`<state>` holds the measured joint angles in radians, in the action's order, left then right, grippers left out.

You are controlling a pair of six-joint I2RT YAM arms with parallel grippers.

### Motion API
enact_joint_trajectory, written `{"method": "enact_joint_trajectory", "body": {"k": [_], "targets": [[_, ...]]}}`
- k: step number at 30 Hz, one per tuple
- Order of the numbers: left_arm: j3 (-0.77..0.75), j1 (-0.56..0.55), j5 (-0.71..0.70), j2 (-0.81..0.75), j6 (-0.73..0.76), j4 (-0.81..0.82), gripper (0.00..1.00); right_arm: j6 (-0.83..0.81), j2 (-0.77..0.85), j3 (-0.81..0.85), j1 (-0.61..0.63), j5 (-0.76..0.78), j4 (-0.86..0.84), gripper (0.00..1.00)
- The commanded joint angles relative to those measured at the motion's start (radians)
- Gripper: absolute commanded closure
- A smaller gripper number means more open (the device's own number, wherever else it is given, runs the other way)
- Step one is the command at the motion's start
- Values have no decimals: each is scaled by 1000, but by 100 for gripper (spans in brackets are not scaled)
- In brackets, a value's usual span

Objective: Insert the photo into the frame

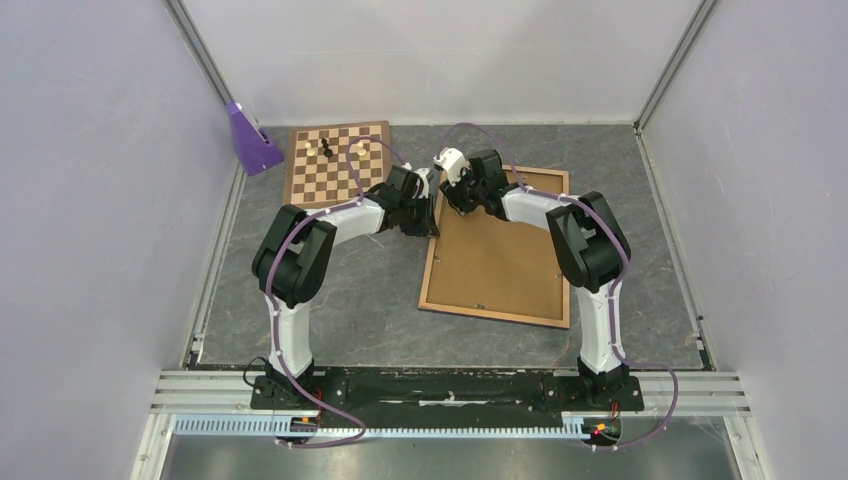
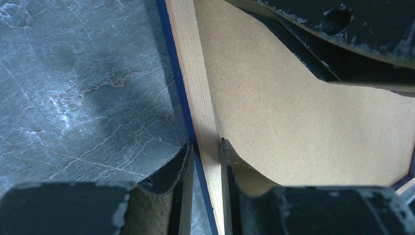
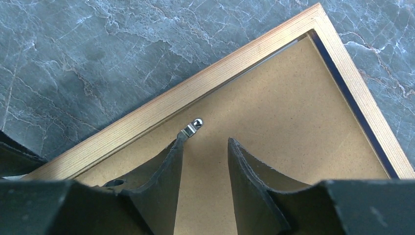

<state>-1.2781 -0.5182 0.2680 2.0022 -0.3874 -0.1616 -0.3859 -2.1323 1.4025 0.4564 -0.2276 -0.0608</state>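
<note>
**Left wrist view: left fingers [image 2: 169, 176] pinch the frame [image 2: 200, 98]**

We see our left fingers closed on the frame's light wooden rail. One sits on its outer, blue-edged side over the grey surface [image 2: 73, 88], the other on the inner side against the brown backing board [image 2: 293, 122]. The frame lies wooden back up beneath both arms' fingers. Our right fingers [image 3: 161, 186] stand partly apart above the board, gripping nothing; a small metal tab [image 3: 192, 127] sits just beside one tip.
</note>
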Motion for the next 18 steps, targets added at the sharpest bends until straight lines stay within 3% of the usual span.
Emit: {"method": "enact_joint_trajectory", "body": {"k": [1,18], "targets": [[-13,-1,34,19,53,-3,98,-7,-8,20,9,37,31,58],[-12,0,40,25,53,-4,98,-5,-67,95,10,59,50,58]]}}
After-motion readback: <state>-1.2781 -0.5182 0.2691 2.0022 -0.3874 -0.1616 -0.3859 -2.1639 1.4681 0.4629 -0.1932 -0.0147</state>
